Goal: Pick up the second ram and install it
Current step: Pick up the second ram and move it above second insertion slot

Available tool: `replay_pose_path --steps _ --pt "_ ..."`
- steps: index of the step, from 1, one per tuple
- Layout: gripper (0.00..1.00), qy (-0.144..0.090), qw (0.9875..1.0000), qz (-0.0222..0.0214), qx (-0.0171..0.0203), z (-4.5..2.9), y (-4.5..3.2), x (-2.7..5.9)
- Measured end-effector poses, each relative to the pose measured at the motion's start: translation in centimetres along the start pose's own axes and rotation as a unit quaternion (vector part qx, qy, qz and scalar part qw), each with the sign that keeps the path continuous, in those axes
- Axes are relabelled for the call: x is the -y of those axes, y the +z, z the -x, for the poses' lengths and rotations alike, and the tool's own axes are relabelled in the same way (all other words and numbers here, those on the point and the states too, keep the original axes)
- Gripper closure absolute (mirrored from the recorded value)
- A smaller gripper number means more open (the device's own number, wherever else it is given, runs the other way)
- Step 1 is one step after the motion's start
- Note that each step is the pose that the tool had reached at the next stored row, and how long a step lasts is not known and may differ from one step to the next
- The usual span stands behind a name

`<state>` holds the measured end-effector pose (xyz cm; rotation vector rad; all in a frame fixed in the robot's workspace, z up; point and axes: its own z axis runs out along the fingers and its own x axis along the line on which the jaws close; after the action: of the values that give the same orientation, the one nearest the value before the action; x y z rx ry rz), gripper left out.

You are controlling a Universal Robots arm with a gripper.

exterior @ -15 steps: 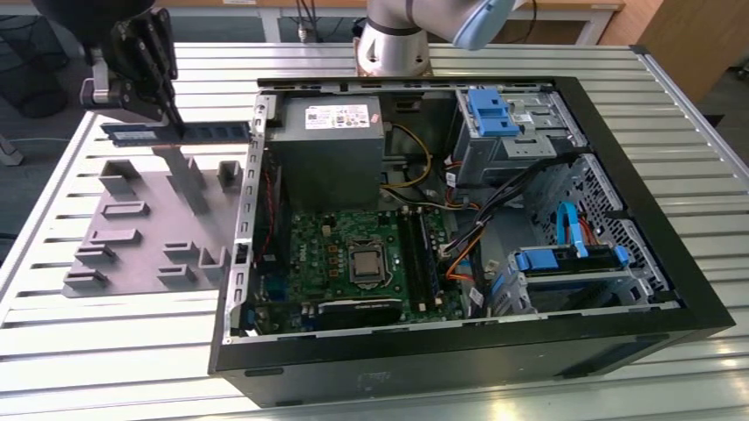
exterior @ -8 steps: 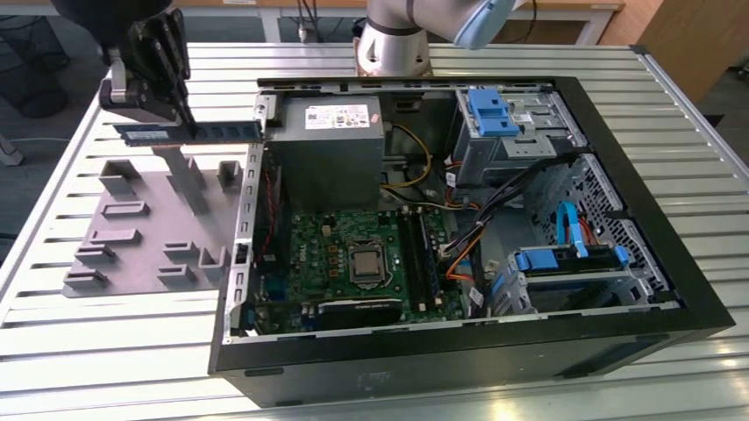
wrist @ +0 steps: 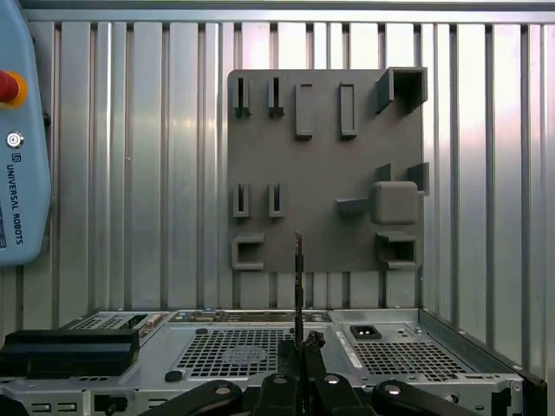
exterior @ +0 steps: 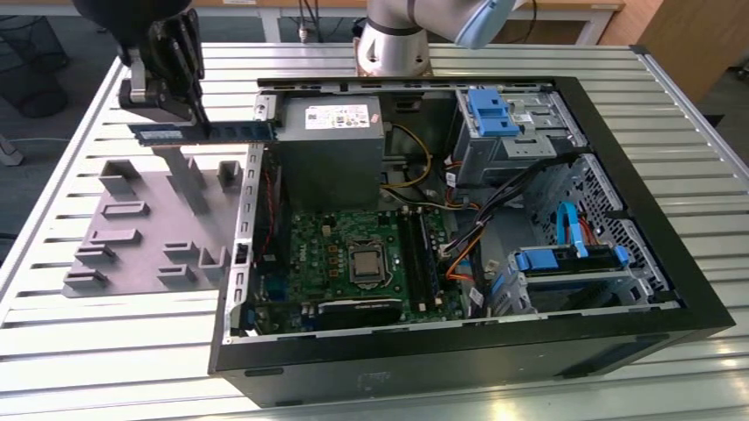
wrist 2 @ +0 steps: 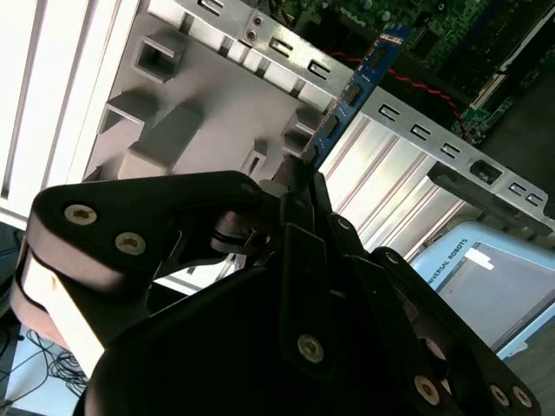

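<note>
Ram (exterior: 240, 131) held off the table (exterior: 105, 351) by the gripper (exterior: 199, 126), with the jaws closed tight on it. It is carried level above the grey fixture (exterior: 140, 228), clear of it, with one end near the case (exterior: 468, 368) wall. It is seen edge-on in the first wrist view (wrist: 297, 277).
</note>
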<state>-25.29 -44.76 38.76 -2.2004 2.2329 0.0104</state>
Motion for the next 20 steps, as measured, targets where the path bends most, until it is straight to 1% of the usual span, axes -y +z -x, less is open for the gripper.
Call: replay_pose_path --steps 12,20 --pt "0.86 0.0 1.0 0.0 0.0 0.03 0.01 1.86" --pt "0.86 0.0 1.0 0.0 0.0 0.05 0.01 3.37"
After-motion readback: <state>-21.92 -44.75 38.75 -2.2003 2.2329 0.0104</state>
